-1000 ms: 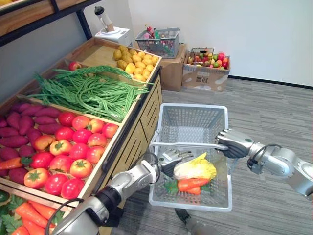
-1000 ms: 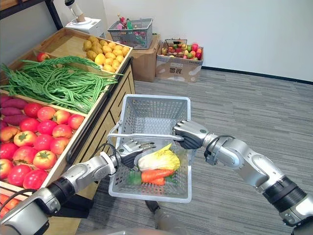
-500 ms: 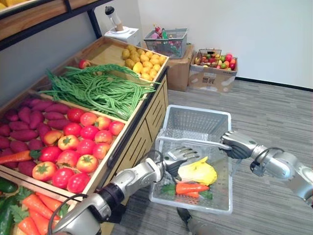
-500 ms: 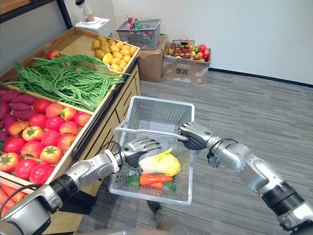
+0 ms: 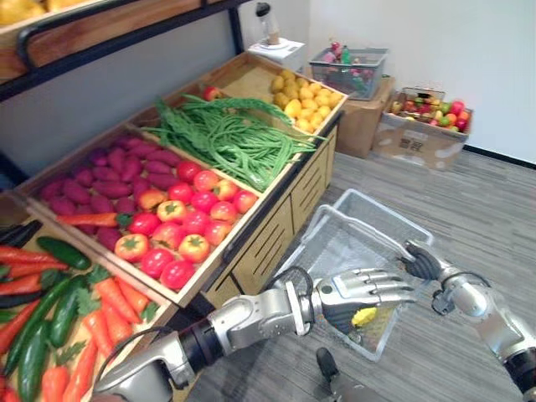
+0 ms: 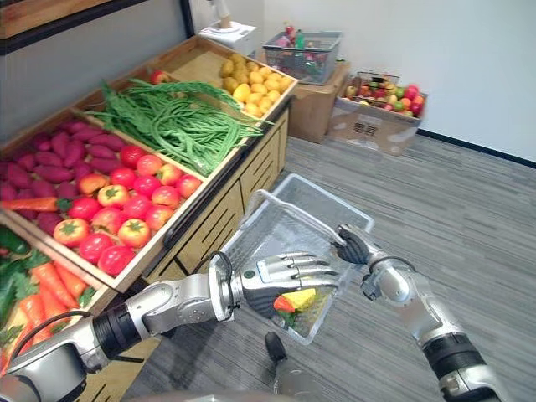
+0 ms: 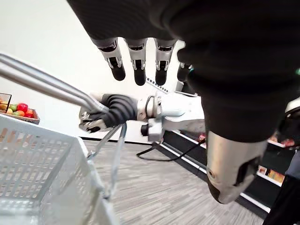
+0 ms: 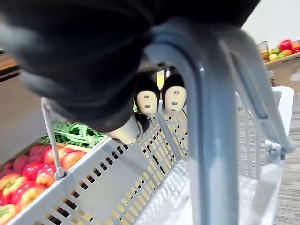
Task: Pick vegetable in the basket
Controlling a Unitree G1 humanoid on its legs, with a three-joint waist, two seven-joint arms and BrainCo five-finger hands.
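My left hand (image 5: 352, 293) reaches flat over the near end of the one grey basket (image 5: 342, 239) I carry, fingers straight and side by side, clasping nothing. My left wrist view bears this out, with the dark tips in a row and open air past them. Right beneath that palm, in the basket's near end, lie the vegetables: one yellow leafy cabbage (image 6: 302, 298) and two orange carrots (image 6: 283, 303) touching it. The carrots partly show in the right eye view, while my fingers cover them in the left eye view. Whether my palm touches any of them I cannot tell. At the basket's far right side my right hand (image 5: 421, 261) is curled tight round the handle (image 8: 206, 140). The right wrist view shows its fingertips (image 8: 147, 100) wrapped under the bar, and the left wrist view shows the same fist from the other side. To my left runs the wooden bench (image 5: 272, 239), holding six kinds of produce from near to far: carrots (image 5: 109, 301), cucumbers (image 5: 59, 251), tomatoes (image 5: 180, 226), purple sweet potatoes (image 5: 109, 167), long beans (image 5: 226, 138) and yellow fruit (image 5: 297, 96). Against the far wall stand two cardboard boxes (image 5: 419, 142), one carrying a grey plastic basket (image 5: 347, 63), the other a wire basket (image 5: 431, 100) of mixed fruit.
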